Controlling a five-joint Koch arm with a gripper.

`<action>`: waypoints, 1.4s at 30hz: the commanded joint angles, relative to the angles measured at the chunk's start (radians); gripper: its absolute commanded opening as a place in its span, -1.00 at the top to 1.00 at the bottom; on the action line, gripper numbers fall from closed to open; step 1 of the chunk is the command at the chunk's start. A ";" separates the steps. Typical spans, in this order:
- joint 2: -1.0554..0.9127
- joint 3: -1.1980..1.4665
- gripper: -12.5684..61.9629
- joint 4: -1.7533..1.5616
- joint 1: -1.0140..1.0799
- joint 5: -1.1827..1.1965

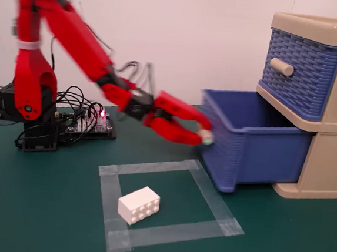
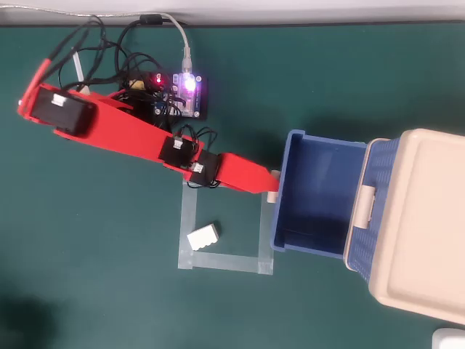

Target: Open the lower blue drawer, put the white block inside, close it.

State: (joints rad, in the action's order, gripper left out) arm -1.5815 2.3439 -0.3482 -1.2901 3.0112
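Observation:
The lower blue drawer (image 1: pixel 239 159) stands pulled far out of the beige cabinet, and its inside (image 2: pixel 320 196) is bare in the overhead view. My red gripper (image 1: pixel 202 135) is shut on the drawer's handle (image 1: pixel 206 140) at the front wall, slightly blurred by motion; from above the gripper (image 2: pixel 269 190) meets the drawer's left wall. The white block (image 1: pixel 139 205) lies studs sideways inside a taped square, in front of and below the gripper. Seen from overhead, the white block (image 2: pixel 204 236) rests in the square's lower left part, apart from the arm.
The beige cabinet (image 1: pixel 330 169) stands at the right, with its upper blue drawer (image 1: pixel 297 66) closed. Clear tape (image 1: pixel 209 200) marks a square on the green table. The arm's base and a lit circuit board (image 2: pixel 178 98) with cables sit at the back left.

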 commanded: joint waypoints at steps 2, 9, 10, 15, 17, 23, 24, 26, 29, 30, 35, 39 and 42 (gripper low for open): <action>-0.025 0.002 0.55 -0.015 -0.011 0.028; -0.199 0.000 -0.27 0.112 -0.009 0.031; -0.268 -0.008 -0.27 0.221 -0.006 0.031; -0.555 -0.242 -0.25 1.137 0.132 0.035; -0.503 -0.463 -0.25 1.532 0.236 0.038; -0.044 -0.904 -0.25 1.850 0.538 0.181; 0.014 -0.939 -0.25 1.850 0.549 0.212; 0.109 -0.999 -0.25 1.848 0.572 0.241; 0.184 -1.062 -0.25 1.845 0.629 0.241; 0.193 -1.074 -0.25 1.844 0.630 0.241; 0.235 -1.075 -0.25 1.763 0.634 0.242; 0.299 -1.074 -0.25 1.687 0.637 0.241; 0.336 -1.072 -0.25 1.667 0.634 0.241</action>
State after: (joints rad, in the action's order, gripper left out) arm -1.2287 1.2962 1.3223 -0.6443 3.2045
